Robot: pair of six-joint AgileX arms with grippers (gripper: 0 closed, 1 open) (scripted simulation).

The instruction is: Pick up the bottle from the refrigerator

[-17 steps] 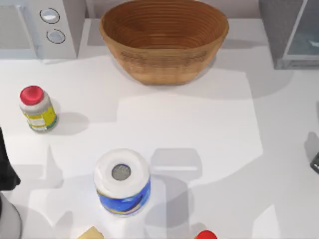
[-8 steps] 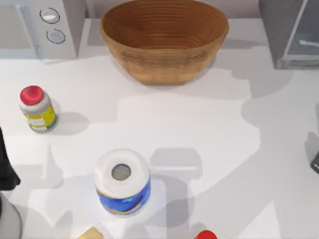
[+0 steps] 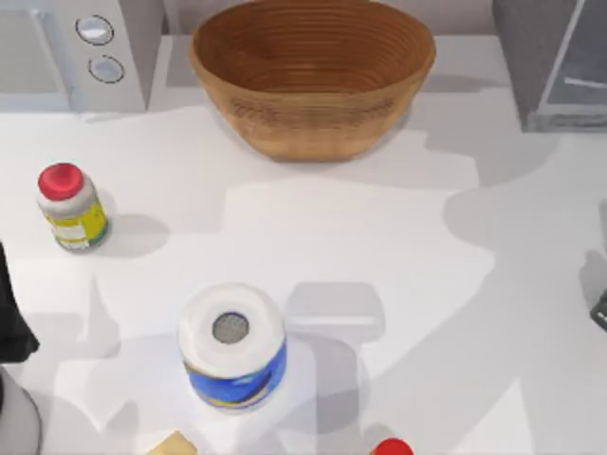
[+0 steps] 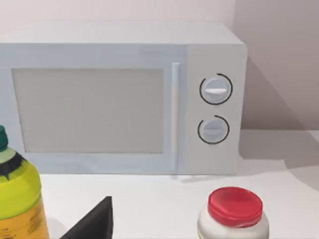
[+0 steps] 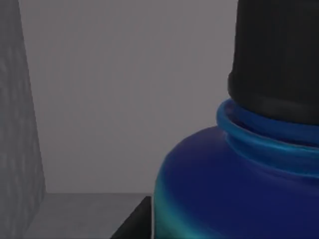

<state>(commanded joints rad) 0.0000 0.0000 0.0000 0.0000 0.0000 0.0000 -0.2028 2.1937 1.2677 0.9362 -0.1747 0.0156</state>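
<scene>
The bottle [image 5: 224,189], teal-blue with a dark ribbed top, stands very close in the right wrist view, against the grey inner walls of the refrigerator [image 5: 124,99]. My right gripper is right beside it, and I cannot tell whether it holds it. From above, the refrigerator [image 3: 531,57] is at the table's back right, its pale glassy door panel [image 3: 580,57] angled outwards. A dark piece of my right arm [image 3: 599,309] is at the right edge. My left arm [image 3: 11,322] is parked at the left edge.
A white microwave [image 3: 76,47] stands back left and a wicker basket [image 3: 313,76] back centre. A red-capped bottle [image 3: 68,207] is at the left, a paper-towel roll [image 3: 232,343] front centre. A yellow-green bottle [image 4: 17,199] is near the left gripper.
The shadow on the table's right side has spread leftwards in front of the refrigerator. The objects on the table and the left arm have not moved.
</scene>
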